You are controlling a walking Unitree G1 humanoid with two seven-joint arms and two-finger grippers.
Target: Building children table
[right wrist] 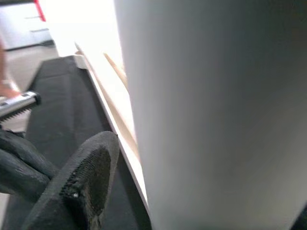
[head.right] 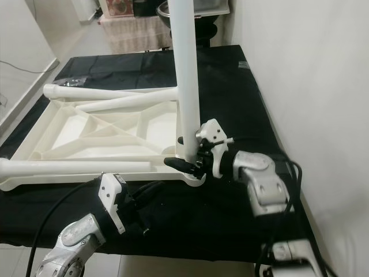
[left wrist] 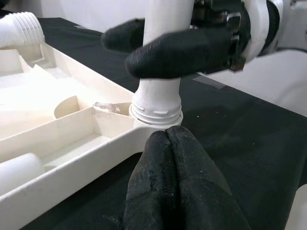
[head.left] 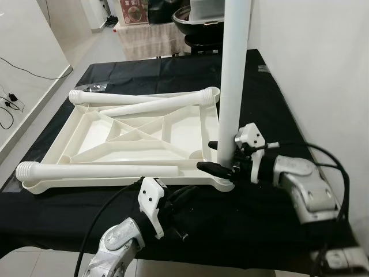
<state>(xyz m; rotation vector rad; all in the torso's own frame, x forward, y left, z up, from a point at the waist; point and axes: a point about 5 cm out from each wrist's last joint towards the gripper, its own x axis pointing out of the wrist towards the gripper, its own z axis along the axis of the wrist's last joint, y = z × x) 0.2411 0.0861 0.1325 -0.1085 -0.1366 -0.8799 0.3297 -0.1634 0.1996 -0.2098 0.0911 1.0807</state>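
Black-draped worktop (head.left: pixel 271 98), white wall along its 3 o'clock edge. Upside-down cream plastic tabletop (head.left: pixel 144 138) lies at 10 o'clock. Right end effector (head.left: pixel 221 156) open around the upright white leg tube (head.left: pixel 233 81) in the near corner socket. Left end effector (left wrist: pixel 168 158) clenched, empty, just beside the socket.

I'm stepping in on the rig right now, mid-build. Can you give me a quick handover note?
Right gripper: open around the upright leg, low down, just above its corner socket in the upside-down tabletop.
Left gripper: shut, empty, at the tabletop's near edge by that same socket.
Three more legs lie on the tabletop: near leg, far leg, middle leg.
Done: one leg standing in its socket; whether fully screwed home I cannot tell.
Left: the three other legs, then turning the table over.
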